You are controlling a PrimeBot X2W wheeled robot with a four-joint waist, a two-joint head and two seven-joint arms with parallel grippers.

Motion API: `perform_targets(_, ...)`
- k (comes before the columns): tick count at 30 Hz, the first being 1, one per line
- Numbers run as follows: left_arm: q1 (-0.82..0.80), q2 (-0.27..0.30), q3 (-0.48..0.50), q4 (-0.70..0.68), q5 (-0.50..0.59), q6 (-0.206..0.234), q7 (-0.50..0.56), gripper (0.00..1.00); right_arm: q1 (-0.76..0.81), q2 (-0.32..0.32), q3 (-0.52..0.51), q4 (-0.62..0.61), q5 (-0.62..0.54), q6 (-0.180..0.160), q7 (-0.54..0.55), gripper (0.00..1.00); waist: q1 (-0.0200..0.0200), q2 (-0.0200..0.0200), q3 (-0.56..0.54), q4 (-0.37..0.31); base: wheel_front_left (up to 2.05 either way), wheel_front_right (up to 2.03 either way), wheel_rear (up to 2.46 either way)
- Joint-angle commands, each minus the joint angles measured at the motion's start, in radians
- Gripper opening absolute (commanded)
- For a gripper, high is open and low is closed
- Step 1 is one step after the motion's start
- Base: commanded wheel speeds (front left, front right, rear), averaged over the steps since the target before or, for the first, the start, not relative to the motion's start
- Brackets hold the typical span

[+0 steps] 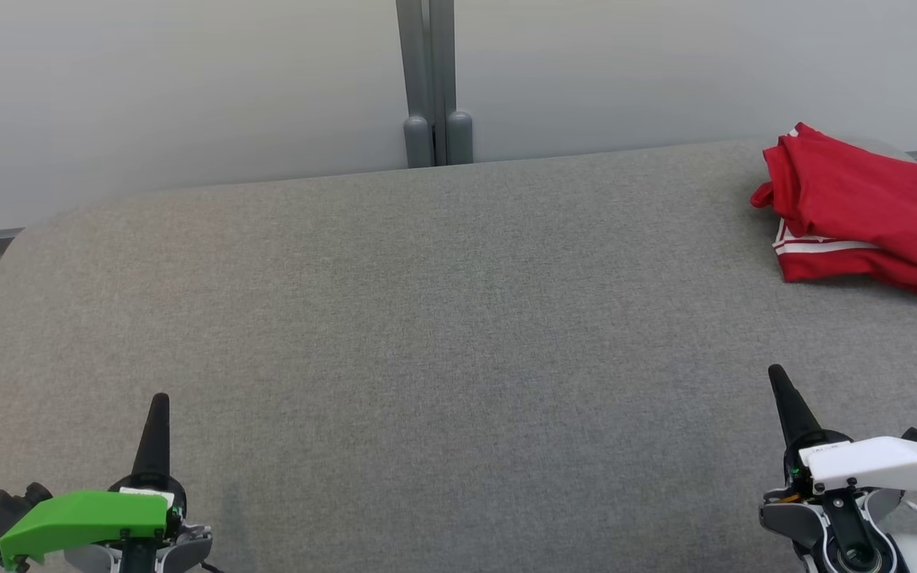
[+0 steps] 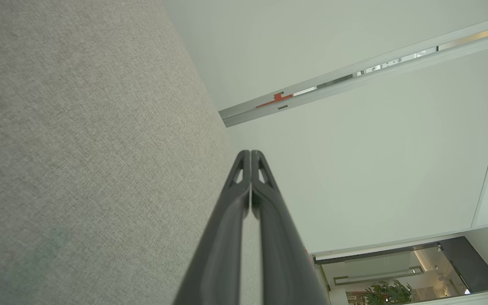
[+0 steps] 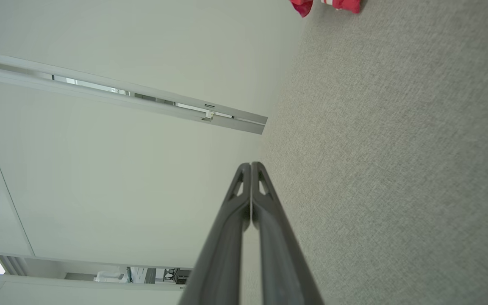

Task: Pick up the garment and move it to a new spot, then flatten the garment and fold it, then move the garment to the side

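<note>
Broadly, a grey cloth-covered desk [image 1: 427, 318] takes most of the head view, with a pale wall [image 1: 188, 95] behind it and a grey post [image 1: 433, 79] at the middle of the far edge. The red garment [image 1: 856, 211], with white stripes, lies folded at the far right corner of the desk; it is perhaps a shirt, but I cannot tell for sure. The left claw [image 1: 158, 402] is at the near left and the right claw [image 1: 778, 374] at the near right. Both have their fingers pressed together, hold nothing, and are well apart from the garment.
</note>
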Motion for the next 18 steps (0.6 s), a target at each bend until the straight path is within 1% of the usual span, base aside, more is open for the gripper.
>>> perform_targets(1,-0.023,-0.001,0.005,-0.002,-0.027,-0.005,0.008,0.00,-0.023,-0.002,-0.005,-0.010,0.025,-0.001,0.008,0.00,0.0000,0.0000,0.001,0.000,0.00,0.00,0.00)
perform_targets(18,-0.043,-0.008,0.017,0.002,-0.155,-0.012,0.039,0.00,-0.032,0.000,-0.018,-0.009,0.158,-0.001,0.043,0.00,0.0000,0.0000,0.014,-0.005,0.00,0.00,0.00)
